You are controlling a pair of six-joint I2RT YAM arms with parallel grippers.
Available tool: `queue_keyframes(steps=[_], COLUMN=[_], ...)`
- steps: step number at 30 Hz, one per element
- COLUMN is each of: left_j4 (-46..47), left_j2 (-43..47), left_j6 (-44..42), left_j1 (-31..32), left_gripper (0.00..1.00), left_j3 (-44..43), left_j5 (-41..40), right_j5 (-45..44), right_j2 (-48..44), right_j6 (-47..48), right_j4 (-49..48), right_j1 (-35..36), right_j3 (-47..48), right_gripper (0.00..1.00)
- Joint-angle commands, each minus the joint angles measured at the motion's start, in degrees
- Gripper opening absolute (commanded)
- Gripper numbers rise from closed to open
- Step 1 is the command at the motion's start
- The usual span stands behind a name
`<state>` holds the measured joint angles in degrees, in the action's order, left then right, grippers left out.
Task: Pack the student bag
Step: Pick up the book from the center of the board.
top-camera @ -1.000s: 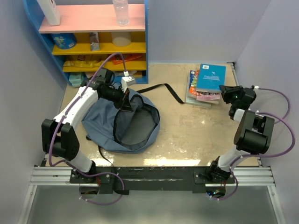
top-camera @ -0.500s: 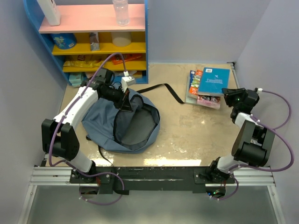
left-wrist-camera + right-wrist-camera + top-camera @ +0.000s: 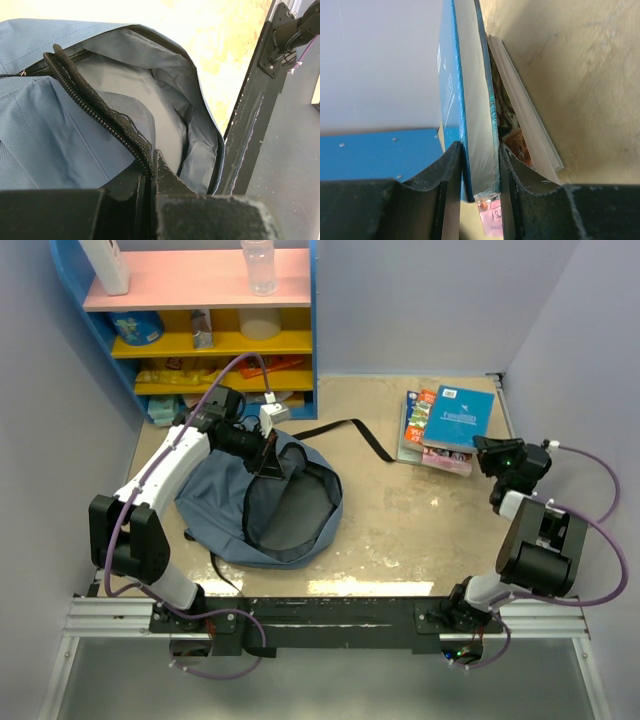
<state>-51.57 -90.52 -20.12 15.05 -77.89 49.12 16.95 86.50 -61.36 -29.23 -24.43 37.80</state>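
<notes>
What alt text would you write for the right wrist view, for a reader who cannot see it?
The right hand pinches the edge of a blue book between its two dark fingers. The book rests against thinner books on a tan table, with a pale wall behind.

student bag [image 3: 215, 510] slate-blue, its lining [image 3: 125, 90] pale grey, its zipper [image 3: 95, 115] and strap [image 3: 350, 428] black; right of the bag, top book [image 3: 458, 415] teal-blue; behind the bag, shelf [image 3: 312, 300] blue-framed, boards pink and yellow; table [image 3: 420, 530] sandy beige
</notes>
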Motion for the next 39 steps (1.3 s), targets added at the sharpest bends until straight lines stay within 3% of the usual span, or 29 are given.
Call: queue_keyframes(steps=[1, 5, 13, 17, 24, 34, 37, 39], left_j4=[1.21, 3.40, 4.38, 4.20, 4.46, 4.02, 3.93, 3.93], left_j2=[2.10, 1.93, 0.26, 0.61, 0.26, 1.05, 0.87, 0.87], left_j6=[1.13, 3.24, 3.95, 3.68, 3.42, 3.24, 3.33, 3.42], left_j1=[-0.46, -0.46, -0.46, -0.46, -0.46, -0.46, -0.46, -0.46], left_gripper=[0.00, 0.00, 0.00, 0.00, 0.00, 0.00, 0.00, 0.00], left_j3=[-0.51, -0.95, -1.92, -1.57, -1.22, -1.21, -1.30, -1.39], left_j5=[1.85, 1.15, 0.53, 0.10, 0.36, 0.27, 0.62, 0.80], right_j5=[7.02, 11.87, 12.50, 11.35, 15.66, 4.59, 3.44, 4.31], right_j2=[1.92, 0.69, -4.84, -13.78, -20.05, -20.94, -16.22, -12.86], right_j6=[-4.28, -9.12, -13.17, -11.50, -8.78, -9.56, -9.83, -9.13], right_j4=[-8.02, -20.03, -27.28, -19.39, -12.53, -3.12, -3.37, -3.99], right_j1=[-0.71, -0.19, 0.43, 0.52, 0.87, 0.96, 1.48, 2.19], right_j3=[-6.76, -15.62, -27.16, -27.61, -26.37, -22.96, -20.50, -18.48], right_gripper=[0.00, 0.00, 0.00, 0.00, 0.00, 0.00, 0.09, 0.24])
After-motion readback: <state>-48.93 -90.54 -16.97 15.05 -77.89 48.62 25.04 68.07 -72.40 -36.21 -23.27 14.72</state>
